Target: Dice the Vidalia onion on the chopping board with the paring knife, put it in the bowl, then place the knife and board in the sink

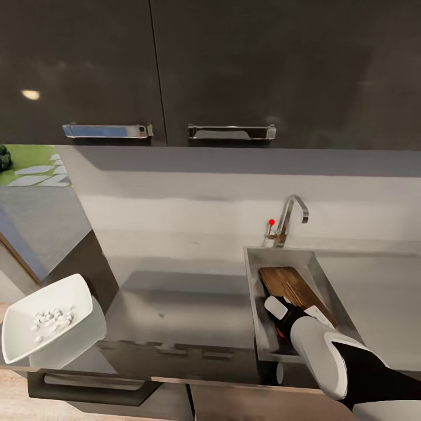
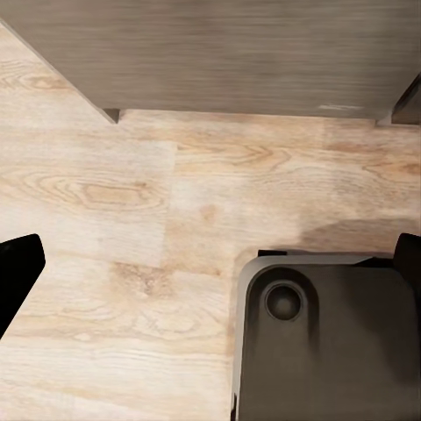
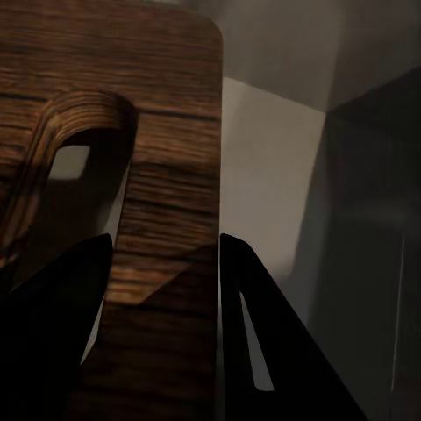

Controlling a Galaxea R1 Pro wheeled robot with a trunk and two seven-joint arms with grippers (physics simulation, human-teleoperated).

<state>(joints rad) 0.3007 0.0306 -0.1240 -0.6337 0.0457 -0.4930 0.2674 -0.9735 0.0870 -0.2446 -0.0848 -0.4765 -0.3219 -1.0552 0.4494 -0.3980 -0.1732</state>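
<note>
Chopping board (image 1: 295, 286) lay tilted in sink (image 1: 255, 292). Right end effector (image 3: 162, 263) clamped on its handle-slot end; stiff, smooth wood, likely slippery. Left end effector (image 2: 210, 281) fingers apart, empty

Colours at the sink
Dark brown grained chopping board (image 1: 292, 285) lay in grey sink (image 1: 252, 280); white bowl (image 1: 49, 324) held white dice.

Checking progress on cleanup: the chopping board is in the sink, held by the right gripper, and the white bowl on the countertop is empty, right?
Not quite: the bowl holds diced onion, as the head view shows. The chopping board is in the sink, with the right gripper jaws around its edge.
</note>
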